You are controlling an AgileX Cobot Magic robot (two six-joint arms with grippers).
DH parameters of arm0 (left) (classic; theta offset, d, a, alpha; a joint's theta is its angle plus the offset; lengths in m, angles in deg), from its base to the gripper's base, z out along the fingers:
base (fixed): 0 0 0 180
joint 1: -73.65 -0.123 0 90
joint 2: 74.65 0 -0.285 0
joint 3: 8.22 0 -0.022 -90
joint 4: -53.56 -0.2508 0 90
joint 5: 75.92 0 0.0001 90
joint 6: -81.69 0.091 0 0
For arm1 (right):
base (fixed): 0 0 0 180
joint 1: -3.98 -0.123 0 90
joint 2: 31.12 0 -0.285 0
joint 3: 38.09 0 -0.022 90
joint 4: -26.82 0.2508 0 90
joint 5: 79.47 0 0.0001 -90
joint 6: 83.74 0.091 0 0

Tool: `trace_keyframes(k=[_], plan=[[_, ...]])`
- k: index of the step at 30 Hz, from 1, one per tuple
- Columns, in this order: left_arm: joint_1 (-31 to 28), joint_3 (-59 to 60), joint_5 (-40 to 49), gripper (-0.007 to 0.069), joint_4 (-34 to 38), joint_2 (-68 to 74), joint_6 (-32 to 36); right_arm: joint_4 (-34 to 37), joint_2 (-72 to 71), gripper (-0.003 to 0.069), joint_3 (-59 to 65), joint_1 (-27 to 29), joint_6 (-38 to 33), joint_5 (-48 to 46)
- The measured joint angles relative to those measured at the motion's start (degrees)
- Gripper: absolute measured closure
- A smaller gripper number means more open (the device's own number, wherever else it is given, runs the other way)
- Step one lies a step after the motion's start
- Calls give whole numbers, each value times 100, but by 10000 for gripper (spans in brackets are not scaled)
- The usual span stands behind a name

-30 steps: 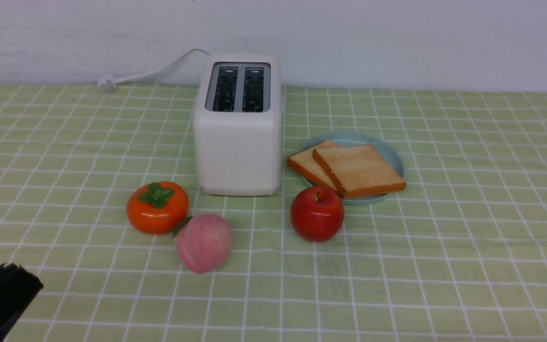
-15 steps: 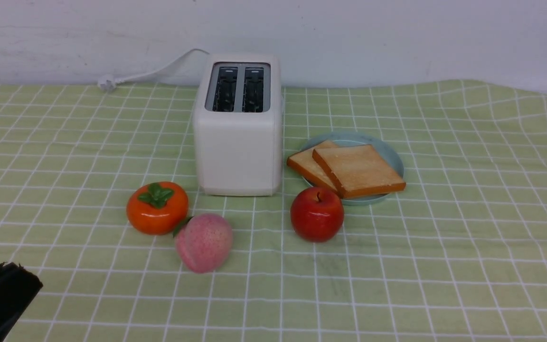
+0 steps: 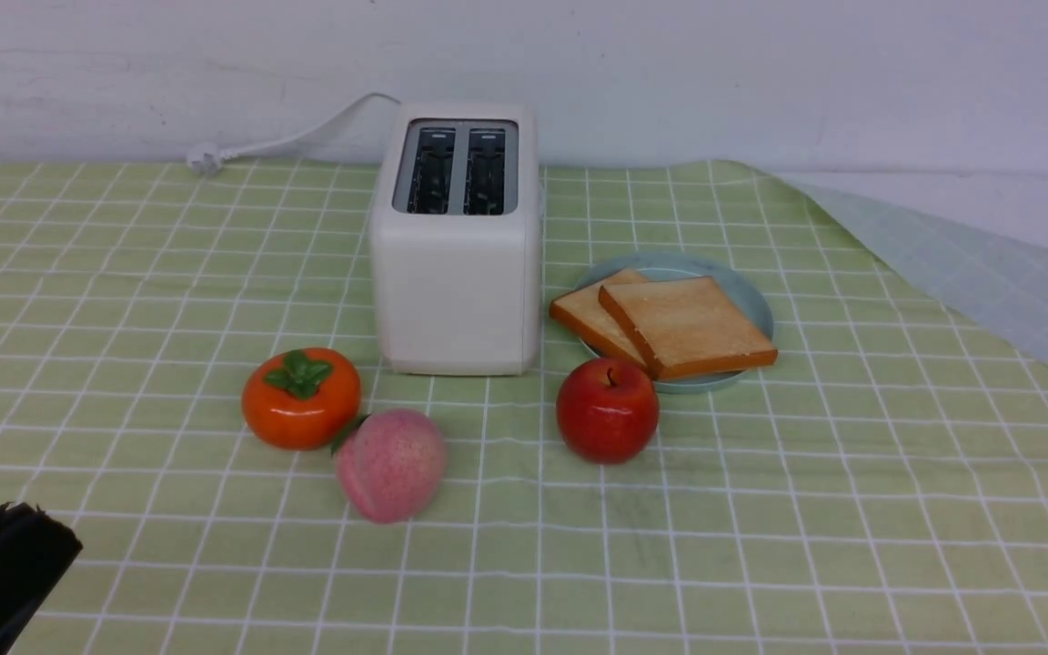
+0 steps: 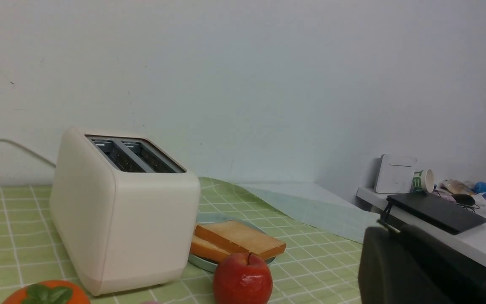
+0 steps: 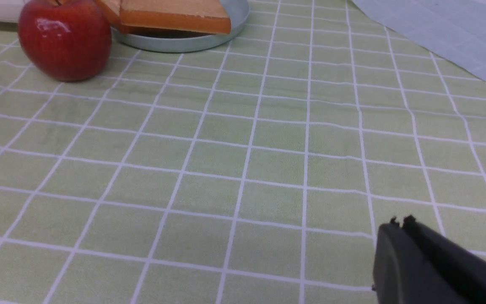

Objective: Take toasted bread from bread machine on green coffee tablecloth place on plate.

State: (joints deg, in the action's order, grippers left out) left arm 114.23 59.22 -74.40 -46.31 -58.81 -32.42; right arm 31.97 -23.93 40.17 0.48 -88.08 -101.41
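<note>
On the plate (image 3: 748, 300), just right of the bread machine (image 3: 457, 273), the two slices of toasted bread (image 3: 686, 326) are lying flat and overlapping, the upper slice covering much of the lower one and reaching past the plate's near rim. The bread machine's two dark slots are standing empty, and its white cord (image 3: 292, 138) is trailing off to the left along the wall. A red apple (image 3: 608, 409) is sitting just in front of the plate, while a persimmon (image 3: 301, 398) and a peach (image 3: 390, 464), touching each other, are resting in front of the bread machine. The green coffee tablecloth (image 3: 851, 509) is lying with its far right corner folded over, showing the pale underside. The left gripper (image 3: 10, 546) is hovering high at the near left corner, well apart from everything, its fingers closed on nothing. The right gripper (image 5: 399, 221) is showing only in its wrist view, low over bare cloth, its fingers pressed together and empty.
</note>
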Motion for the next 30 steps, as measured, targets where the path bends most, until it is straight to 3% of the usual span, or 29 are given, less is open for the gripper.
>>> trace_keyframes(k=[10, 16, 23, 27, 29, 30], plan=[[-6, 5, 0, 595, 0, 0, -54, 0, 0, 669, 0, 0, 0, 0], [-13, 5, -152, 637, 0, 0, -868, 0, 0, 669, 0, 0, 0, 0], [-13, 5, -118, 637, 0, 0, -1019, 0, 0, 669, 0, 0, 0, 0], [-13, 5, -152, 637, 105, 0, -350, 0, 0, 669, 0, 0, 0, 0], [-13, 5, -152, 637, 488, 0, 132, 0, 0, 668, 0, 0, 0, 0], [-13, 5, -44, 637, 1205, 0, 893, 0, 0, 666, 0, 0, 0, 0]])
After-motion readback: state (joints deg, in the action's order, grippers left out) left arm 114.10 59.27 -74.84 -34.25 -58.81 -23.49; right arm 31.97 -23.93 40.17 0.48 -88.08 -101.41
